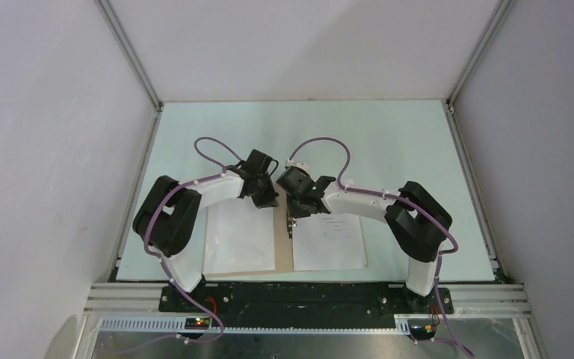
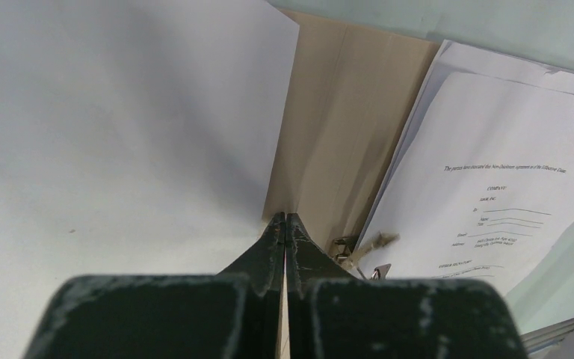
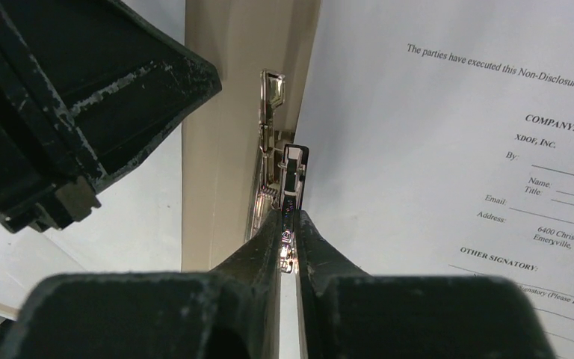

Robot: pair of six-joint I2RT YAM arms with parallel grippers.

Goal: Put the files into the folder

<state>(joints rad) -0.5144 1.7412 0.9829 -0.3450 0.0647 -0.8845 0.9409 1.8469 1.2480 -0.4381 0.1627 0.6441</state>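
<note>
Folder [image 1: 282,243] lies open and flat on the surface [image 1: 389,142], at the near edge between the two arm bases. Only its tan middle strip and a sliver of the near edge show; paper covers the rest.

Left leaf: blank sheet [image 1: 239,239] lying flat, with its right edge running along the tan strip.

Left end effector [image 2: 285,218]: fingers pressed together with no visible gap, tips down right at that sheet's right edge where it meets the tan card. It might be nipping the paper edge, but the wrist view can't confirm it.

Centre: metal clip [image 3: 291,172] sits on the spine strip against the left edge of the right-hand stack, with its lever standing up.

Right end effector [image 3: 290,217]: closed on the clip lever, with shiny metal pinched between the fingertips. The top view has it directly over the spine, just beside the left end effector.

Right leaf: printed sheets [image 1: 330,241], the top one carrying small black text with a COMPANY block and signature lines. At least one more sheet is under it, slightly fanned, its edges peeking out at the far side. The stack's left edge is touching the clip.
</note>
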